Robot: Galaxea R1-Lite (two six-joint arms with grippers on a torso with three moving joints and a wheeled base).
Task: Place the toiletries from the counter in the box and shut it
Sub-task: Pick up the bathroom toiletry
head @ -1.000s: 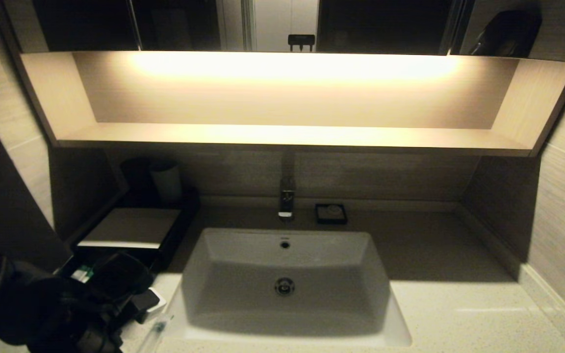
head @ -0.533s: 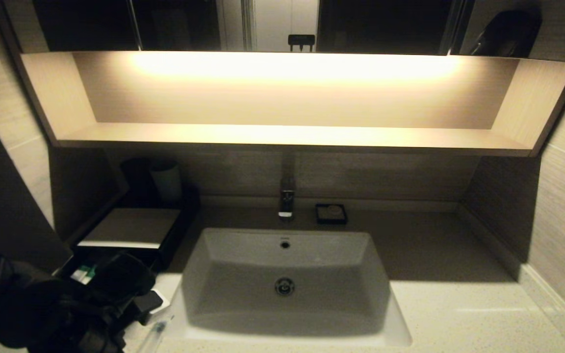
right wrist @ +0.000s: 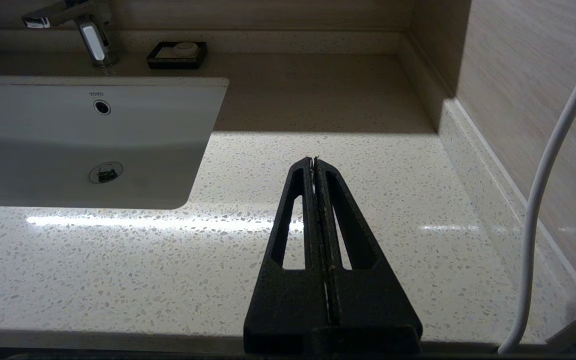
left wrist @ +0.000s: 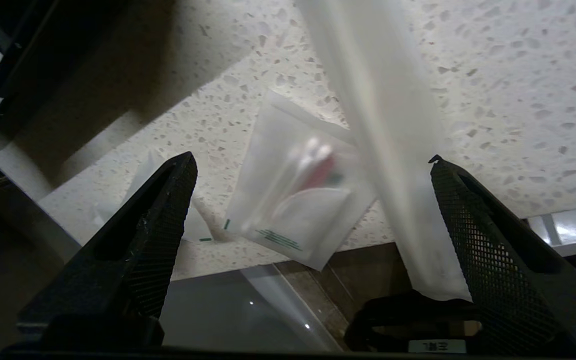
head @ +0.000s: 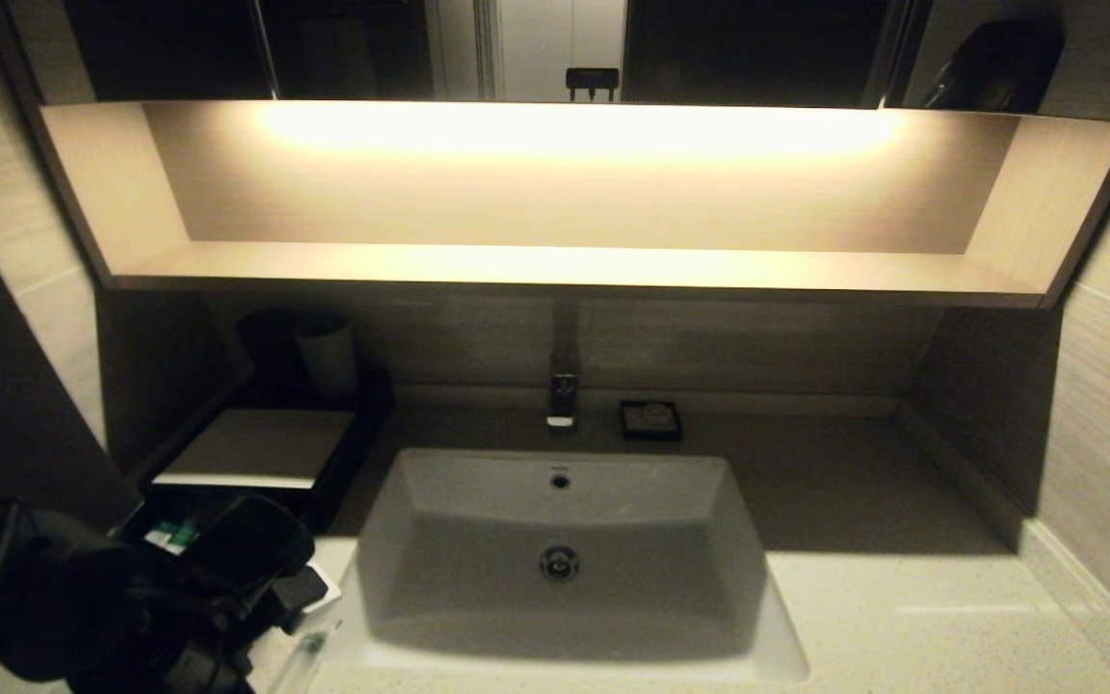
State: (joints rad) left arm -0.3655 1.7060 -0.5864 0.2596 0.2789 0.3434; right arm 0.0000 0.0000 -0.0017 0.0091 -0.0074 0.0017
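A: How is the left gripper [left wrist: 310, 160] set?

B: Its jaws are spread wide and nothing is clamped. It is held over the counter [left wrist: 493, 75], close to the near left corner of the basin [head: 560, 559]. A small clear sachet [left wrist: 298, 195] with green print is seen lying flat on the stone between the fingers [left wrist: 160, 220], and a long pale wrapped stick [left wrist: 388, 130] runs past the other finger; whether the stick is touched cannot be told.

A: What is changed from a second ago?

B: The jaws have been opened further. In the head view the arm is found slightly nearer the basin, and the white piece on its gripper has moved along with it.

A: And around it?

B: The box [head: 256, 448] is set just behind the gripper, with its drawer [head: 165, 530] pulled out; a green-marked item [head: 172, 536] is seen inside. Part of the drawer is hidden by the arm. Another clear-wrapped stick [head: 309, 646] lies on the counter edge. A cup [head: 326, 359] stands behind the box, and a tap [head: 563, 390] and dish [head: 650, 420] behind the basin.

A: The right gripper [right wrist: 314, 162]?

B: It is closed, empty, and parked over the counter right of the basin.
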